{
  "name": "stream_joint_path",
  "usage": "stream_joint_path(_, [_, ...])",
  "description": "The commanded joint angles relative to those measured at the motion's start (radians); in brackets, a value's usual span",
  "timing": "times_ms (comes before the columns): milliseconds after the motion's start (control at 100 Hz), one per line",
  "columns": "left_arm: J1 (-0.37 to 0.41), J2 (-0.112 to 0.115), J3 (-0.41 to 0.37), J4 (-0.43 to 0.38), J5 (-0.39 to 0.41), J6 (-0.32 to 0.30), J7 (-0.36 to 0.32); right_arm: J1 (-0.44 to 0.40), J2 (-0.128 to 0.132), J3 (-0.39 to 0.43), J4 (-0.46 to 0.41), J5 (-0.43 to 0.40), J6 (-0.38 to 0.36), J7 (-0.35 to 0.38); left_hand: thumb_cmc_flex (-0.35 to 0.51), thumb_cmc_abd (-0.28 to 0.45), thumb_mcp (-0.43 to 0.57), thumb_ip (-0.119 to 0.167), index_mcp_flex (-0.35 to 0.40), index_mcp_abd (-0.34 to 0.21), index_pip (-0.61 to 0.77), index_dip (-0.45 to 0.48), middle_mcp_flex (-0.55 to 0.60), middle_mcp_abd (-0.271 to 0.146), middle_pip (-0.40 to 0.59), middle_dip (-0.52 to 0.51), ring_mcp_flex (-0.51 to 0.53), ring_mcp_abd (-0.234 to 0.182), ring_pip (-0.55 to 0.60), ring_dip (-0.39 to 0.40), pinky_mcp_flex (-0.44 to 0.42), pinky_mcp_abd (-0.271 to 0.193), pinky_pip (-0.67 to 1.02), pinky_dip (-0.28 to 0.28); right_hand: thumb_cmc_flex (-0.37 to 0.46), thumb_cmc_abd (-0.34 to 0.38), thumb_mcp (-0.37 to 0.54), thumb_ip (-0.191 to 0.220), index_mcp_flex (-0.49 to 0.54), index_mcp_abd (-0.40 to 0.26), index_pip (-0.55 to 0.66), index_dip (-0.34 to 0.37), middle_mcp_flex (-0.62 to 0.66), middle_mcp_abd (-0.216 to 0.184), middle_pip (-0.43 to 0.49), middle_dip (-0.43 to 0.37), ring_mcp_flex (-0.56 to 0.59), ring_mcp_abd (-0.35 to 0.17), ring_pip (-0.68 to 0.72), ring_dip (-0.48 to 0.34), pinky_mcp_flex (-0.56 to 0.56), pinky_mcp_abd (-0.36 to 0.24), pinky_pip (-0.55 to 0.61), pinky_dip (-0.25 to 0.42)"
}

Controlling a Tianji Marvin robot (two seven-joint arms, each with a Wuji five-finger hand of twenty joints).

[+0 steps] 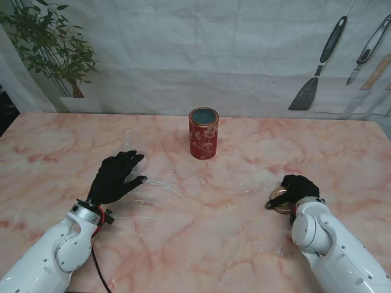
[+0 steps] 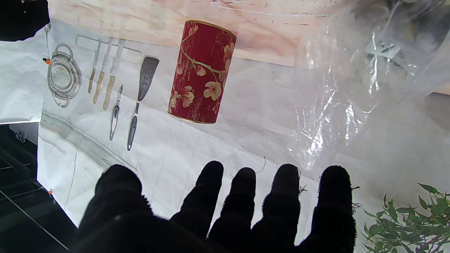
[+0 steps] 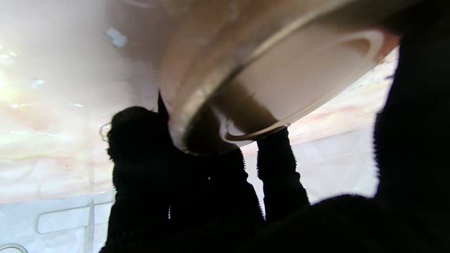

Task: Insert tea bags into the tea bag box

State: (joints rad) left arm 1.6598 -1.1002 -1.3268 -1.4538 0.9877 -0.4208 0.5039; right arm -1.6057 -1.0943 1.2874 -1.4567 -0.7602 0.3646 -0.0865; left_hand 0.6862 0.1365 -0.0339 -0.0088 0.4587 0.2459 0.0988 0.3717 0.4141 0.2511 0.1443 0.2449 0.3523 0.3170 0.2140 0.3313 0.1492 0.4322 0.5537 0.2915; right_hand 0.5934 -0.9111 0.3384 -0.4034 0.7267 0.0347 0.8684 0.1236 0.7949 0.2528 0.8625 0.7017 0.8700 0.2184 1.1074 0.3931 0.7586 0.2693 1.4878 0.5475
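Nearest to me on the right, the right robot hand lies low on the worktop, its fingers curled over a round metal lid. The right wrist view shows the fingers wrapped under the lid's rim, with its pale inner face tilted up, so this hand has hold of the lid and nothing else. The lid most likely belongs to the tea bag box, which would make the step in hand setting it aside so the box stays open.

On the left, the left robot hand hovers palm down with its fingers spread and holds nothing. Just beyond its fingertips and to its right lies a clear plastic bag, puffed up on the marble and hard to make out from the stand. In the left wrist view the plastic bag shows a small pale packet inside, probably the tea bags, though I cannot tell how many.

Farther from both hands, about midway between them, the tea bag box stands upright, a red floral canister with its mouth open. It is well apart from either hand.

The next move calls for the left hand to come down on the bag and pinch the film or a tea bag through its opening. That will be fiddly: the plastic is slack and slippery. The right hand should let go of the lid first.
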Motion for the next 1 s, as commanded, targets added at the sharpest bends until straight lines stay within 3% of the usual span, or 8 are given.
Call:
stream_joint_path(0, [-0.003,0.001,0.002,-0.008,0.002,0.005,-0.012,-0.028,-0.008,-0.012,0.03,0.006,0.004,0.039,0.031,0.002,-0.009,-0.032,-0.008,0.002,-0.002,0.008,0.01,-0.003,0.006,-0.007,0.018,-0.005,0.014,0.01,0.003,-0.008,0.035,0.017,0.326,0.238,0.782,0.13,0.123,0.051,0.116,0.005,0.01,-0.044,0.114,0.026,0.076,-0.152,0.154,0.044,0.0,-0.03,0.021,0.015])
stream_joint_path(410, [-0.007,0.001,0.01,-0.008,0.008,0.022,-0.004,-0.023,-0.028,0.003,0.047,0.075,-0.034,-0.03,0.042,0.004,-0.008,-0.033,-0.006,0.007,-0.002,0.008,0.009,0.002,0.008,-0.006,0.022,-0.006,0.019,0.011,0.01,-0.011,0.045,0.021,0.389,0.2,0.813,0.108,0.196,-0.004,0.011,-0.012,0.101,-0.104,-0.039,-0.095,0.21,-0.123,-0.117,-0.031,0.065,-0.026,-0.103,-0.054])
stream_joint_path(630, [-0.012,0.001,0.016,-0.008,0.012,0.033,-0.001,-0.027,-0.037,0.017,0.025,0.144,-0.028,-0.021,0.051,0.004,-0.008,-0.033,-0.004,0.006,-0.001,0.009,0.01,0.003,0.012,-0.005,0.024,-0.006,0.022,0.012,0.014,-0.012,0.053,0.025,0.448,0.218,0.842,0.095,0.21,-0.033,-0.088,0.102,0.043,-0.168,-0.04,-0.058,0.101,-0.08,-0.051,0.102,-0.008,-0.016,-0.082,0.003])
stream_joint_path(660, [-0.012,0.001,0.017,-0.008,0.012,0.034,0.0,-0.027,-0.04,0.019,0.023,0.159,-0.026,-0.023,0.053,0.004,-0.008,-0.033,-0.003,0.007,-0.001,0.009,0.011,0.003,0.012,-0.005,0.024,-0.005,0.022,0.013,0.014,-0.012,0.054,0.026,0.453,0.213,0.85,0.093,0.22,-0.038,-0.114,0.185,0.046,-0.176,-0.045,-0.052,0.093,-0.072,-0.046,0.11,-0.016,-0.01,-0.082,0.023])
stream_joint_path(800, [-0.011,0.0,0.017,-0.011,0.01,0.043,0.0,-0.029,-0.054,0.033,0.019,0.228,-0.034,-0.042,0.059,0.003,-0.008,-0.033,0.001,0.005,0.0,0.01,0.013,0.005,0.015,-0.004,0.026,-0.004,0.025,0.014,0.017,-0.014,0.059,0.028,0.467,0.199,0.864,0.096,0.248,-0.051,-0.101,0.202,0.068,-0.192,-0.046,-0.057,0.079,-0.066,-0.049,0.109,-0.033,-0.009,-0.084,0.024])
stream_joint_path(900, [-0.013,0.0,0.02,-0.011,0.01,0.05,0.002,-0.027,-0.058,0.037,0.023,0.238,-0.041,-0.057,0.062,0.005,-0.009,-0.033,0.0,0.006,0.0,0.01,0.012,0.008,0.016,-0.004,0.027,-0.004,0.028,0.014,0.019,-0.015,0.062,0.03,0.465,0.194,0.872,0.092,0.251,-0.052,-0.107,0.204,0.071,-0.195,-0.055,-0.059,0.078,-0.074,-0.077,0.094,-0.039,-0.011,-0.11,-0.033])
stream_joint_path(940, [-0.013,-0.001,0.021,-0.011,0.01,0.052,0.003,-0.027,-0.059,0.038,0.023,0.239,-0.043,-0.059,0.064,0.004,-0.008,-0.033,0.002,0.007,0.001,0.01,0.012,0.009,0.017,-0.004,0.026,-0.003,0.028,0.014,0.019,-0.014,0.063,0.03,0.465,0.193,0.874,0.092,0.252,-0.051,-0.111,0.207,0.07,-0.195,-0.063,-0.061,0.077,-0.078,-0.091,0.092,-0.048,-0.013,-0.093,-0.139])
stream_joint_path(990, [-0.015,-0.001,0.022,-0.011,0.009,0.053,0.003,-0.026,-0.059,0.038,0.024,0.241,-0.044,-0.063,0.065,0.004,-0.009,-0.033,0.003,0.007,0.001,0.011,0.012,0.009,0.018,-0.004,0.027,-0.003,0.029,0.015,0.018,-0.014,0.064,0.03,0.462,0.194,0.871,0.09,0.247,-0.048,-0.114,0.207,0.064,-0.195,-0.07,-0.065,0.073,-0.083,-0.106,0.084,-0.053,-0.016,-0.105,-0.175])
